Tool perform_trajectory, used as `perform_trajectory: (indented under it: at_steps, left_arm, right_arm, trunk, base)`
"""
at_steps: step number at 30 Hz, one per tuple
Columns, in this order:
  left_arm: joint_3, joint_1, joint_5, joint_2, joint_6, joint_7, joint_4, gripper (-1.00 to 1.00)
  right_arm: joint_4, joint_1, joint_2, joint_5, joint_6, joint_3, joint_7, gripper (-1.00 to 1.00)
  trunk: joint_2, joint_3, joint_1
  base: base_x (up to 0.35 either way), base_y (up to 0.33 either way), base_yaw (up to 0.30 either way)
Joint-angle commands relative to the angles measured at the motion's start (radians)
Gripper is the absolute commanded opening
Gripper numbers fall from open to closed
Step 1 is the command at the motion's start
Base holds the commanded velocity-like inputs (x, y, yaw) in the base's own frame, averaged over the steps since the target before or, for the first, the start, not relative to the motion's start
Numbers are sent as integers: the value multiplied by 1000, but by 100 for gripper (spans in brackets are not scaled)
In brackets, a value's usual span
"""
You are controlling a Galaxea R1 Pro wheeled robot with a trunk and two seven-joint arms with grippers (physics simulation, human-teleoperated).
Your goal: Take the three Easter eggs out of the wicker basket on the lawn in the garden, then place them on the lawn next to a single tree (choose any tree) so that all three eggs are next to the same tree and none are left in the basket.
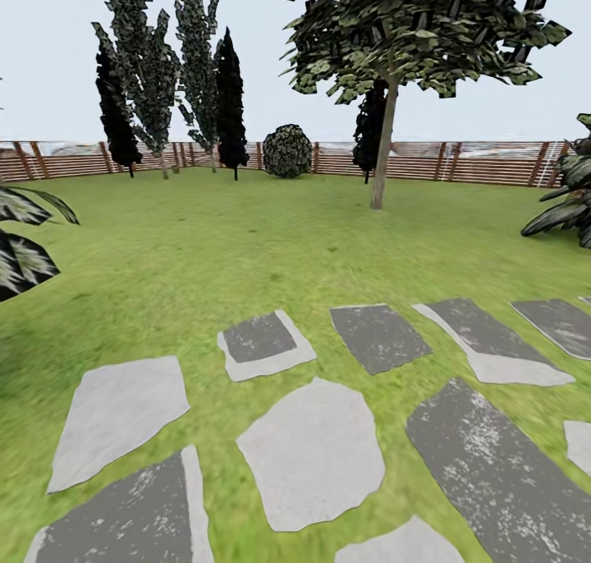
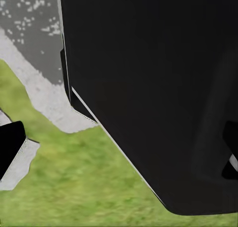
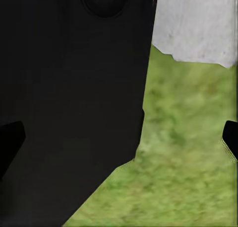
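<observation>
tree (image 1: 380, 148), grey-brown trunk under a dark blocky crown, stands on the far lawn (image 1: 205, 243), well in front of the slatted fence (image 1: 460, 162); everything else placed from it. on the side of the robot's left arm from that trunk: a round bush (image 1: 287, 150) against the fence, then a clump of tall narrow conifers (image 1: 164, 70). nearer the camera than the tree, well apart from it: a scatter of grey stepping stones (image 1: 312, 452) set in the grass. striped leafy plants (image 1: 25, 243) at both edges of the head view. the basket and eggs are not in sight, so they lie somewhere outside this outlook. wrist views: dark robot body close in front of the lens, grass and stone beyond; a dark tip at each picture edge, perhaps fingers, but cannot tell whether either set of jaws is open or closed. risks, as judgement: heading for the tree empty-handed, since the basket lies elsewhere; wheels catching on stone edges; confusing conifers with the chosen tree later, splitting the eggs between trees.
</observation>
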State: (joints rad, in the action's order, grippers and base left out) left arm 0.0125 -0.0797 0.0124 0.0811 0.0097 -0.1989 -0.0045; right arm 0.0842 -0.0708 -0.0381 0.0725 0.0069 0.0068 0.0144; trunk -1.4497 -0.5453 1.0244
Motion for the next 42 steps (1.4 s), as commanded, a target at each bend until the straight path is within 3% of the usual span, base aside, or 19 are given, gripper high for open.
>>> perform_trajectory:
  at_steps: [1, 42]
  left_arm:
    - [1, 0, 1, 0, 1, -4, 0, 100]
    - [0, 0, 1, 0, 0, -4, 0, 100]
  right_arm:
    - [2, -1, 0, 8, 1, 1, 1, 100]
    - [2, -1, -2, 16, -1, 4, 1, 100]
  trunk:
    - [0, -1, 1]
    - [0, -1, 1]
  base:
    - [337, 0, 0]
    - [337, 0, 0]
